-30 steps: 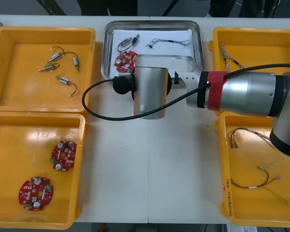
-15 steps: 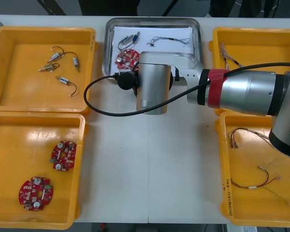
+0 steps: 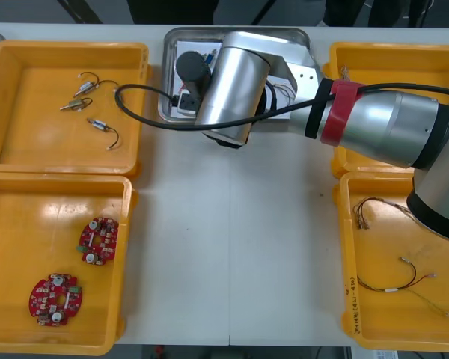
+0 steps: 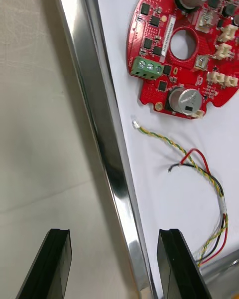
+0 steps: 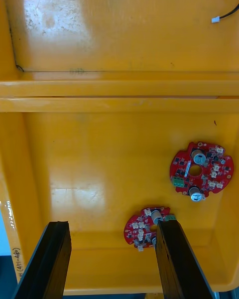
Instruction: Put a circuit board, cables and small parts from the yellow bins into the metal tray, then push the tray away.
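Push step, I judge. My right gripper (image 4: 114, 244), wide and empty, straddles the metal tray (image 4: 97, 94) rim; the left gripper (image 5: 113, 239), also wide, hangs over a yellow bin (image 5: 99, 154). Next: I lift and draw my right arm back.

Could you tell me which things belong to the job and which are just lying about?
Job: right gripper, open astride metal tray rim; inside, red circuit board, red and yellow cable.
Lying about: two circuit boards below the open left gripper; small metal parts; cables in right yellow bins.

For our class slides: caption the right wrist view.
Open right end effector straddling the metal tray's rim, with a circuit board and red and yellow cable inside.
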Motion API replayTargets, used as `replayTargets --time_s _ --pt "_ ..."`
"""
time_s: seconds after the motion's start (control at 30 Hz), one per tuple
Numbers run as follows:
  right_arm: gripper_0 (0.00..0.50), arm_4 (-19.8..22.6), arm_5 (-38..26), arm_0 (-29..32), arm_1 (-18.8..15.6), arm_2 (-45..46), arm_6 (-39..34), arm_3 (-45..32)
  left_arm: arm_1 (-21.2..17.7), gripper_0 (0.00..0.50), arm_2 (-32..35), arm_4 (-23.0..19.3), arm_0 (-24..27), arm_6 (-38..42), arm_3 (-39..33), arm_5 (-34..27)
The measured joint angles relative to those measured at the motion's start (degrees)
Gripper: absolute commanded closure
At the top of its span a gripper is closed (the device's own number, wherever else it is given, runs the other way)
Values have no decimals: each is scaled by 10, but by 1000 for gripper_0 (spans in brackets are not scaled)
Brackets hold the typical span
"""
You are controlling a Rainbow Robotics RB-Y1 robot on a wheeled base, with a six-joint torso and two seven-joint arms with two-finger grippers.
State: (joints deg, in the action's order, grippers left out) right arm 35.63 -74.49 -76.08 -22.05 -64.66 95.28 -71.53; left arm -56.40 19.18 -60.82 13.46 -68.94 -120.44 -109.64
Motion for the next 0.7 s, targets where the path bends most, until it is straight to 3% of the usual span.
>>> replayTargets --time_s 0.3,0.5,0.7 --pt "0 1 -158 28 2 120 -6 -105 0 0 0 0 0 0 0 0" --pt "0 -21 -264 68 2 174 -102 -207 0 0 0 0 0 0 0 0" --pt "0 -22 -347 107 2 226 -127 -270 0 0 0 0 0 0 0 0"
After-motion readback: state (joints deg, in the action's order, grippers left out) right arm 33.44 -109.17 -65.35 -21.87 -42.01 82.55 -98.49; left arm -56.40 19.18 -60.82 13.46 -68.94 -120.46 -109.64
